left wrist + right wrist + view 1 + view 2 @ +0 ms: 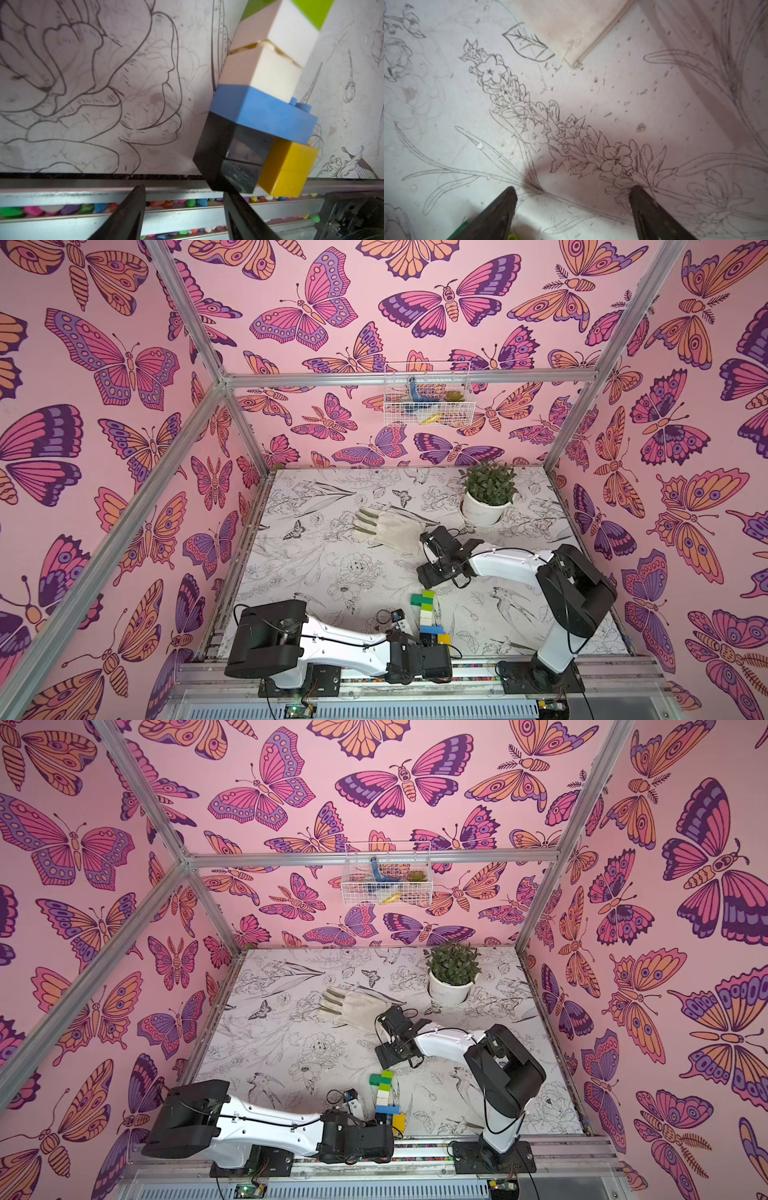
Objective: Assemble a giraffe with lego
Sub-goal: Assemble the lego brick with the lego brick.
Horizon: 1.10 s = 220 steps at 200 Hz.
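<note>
The giraffe [427, 619] lies flat on the patterned table [316, 556] near the front edge, and both top views show it. Its dark green head [417, 600] points away from the rail. Behind the head come the lime and white neck [270, 62], the blue body [259, 112], then black [228, 153] and yellow [288, 166] legs. My left gripper [185, 189] hangs open over the front rail, one fingertip right beside the black leg, nothing between the fingers. My right gripper [427, 558] is open over bare table just beyond the head [462, 227].
A cream work glove [388, 529] lies mid-table beyond the right gripper. A potted plant [488, 493] stands at the back right. A wire basket [428, 393] hangs on the back wall. The metal front rail [83, 193] holds coloured pebbles.
</note>
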Available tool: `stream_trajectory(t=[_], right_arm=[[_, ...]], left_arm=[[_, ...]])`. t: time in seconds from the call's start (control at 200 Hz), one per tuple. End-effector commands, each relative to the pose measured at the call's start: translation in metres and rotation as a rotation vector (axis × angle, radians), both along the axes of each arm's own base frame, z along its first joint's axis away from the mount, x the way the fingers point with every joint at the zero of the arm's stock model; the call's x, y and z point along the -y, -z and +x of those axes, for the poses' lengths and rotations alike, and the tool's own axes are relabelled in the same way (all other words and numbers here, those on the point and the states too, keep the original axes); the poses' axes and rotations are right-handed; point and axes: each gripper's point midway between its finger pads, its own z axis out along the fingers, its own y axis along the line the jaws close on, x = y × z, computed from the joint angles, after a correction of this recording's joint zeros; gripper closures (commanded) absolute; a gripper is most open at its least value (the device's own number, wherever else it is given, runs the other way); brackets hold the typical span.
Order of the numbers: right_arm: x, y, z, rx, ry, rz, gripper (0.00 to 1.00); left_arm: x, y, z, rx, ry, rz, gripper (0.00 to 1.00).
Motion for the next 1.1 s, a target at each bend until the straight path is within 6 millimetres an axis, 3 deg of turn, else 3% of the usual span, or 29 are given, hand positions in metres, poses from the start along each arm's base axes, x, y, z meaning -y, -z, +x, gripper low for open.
stream_trajectory(t=[0.0, 0.335, 0.766, 1.097], right_arm=[[0.026, 0.035, -0.023, -0.103, 0.006, -0.115, 0.11], [0.037, 0.035, -0.022, -0.084, 0.018, -0.165, 0.11], [0.047, 0.037, -0.044, -0.139, -0.006, -0.172, 0.11], [0.039, 0.040, -0.059, -0.172, -0.069, -0.169, 0.11]], left_arm=[[-0.016, 0.017, 0.001, -0.002, 0.004, 0.062, 0.35], [-0.017, 0.018, 0.002, -0.003, 0.001, 0.053, 0.35], [-0.016, 0.018, 0.004, 0.002, -0.003, 0.057, 0.35], [-0.015, 0.019, 0.005, 0.002, -0.007, 0.059, 0.35]])
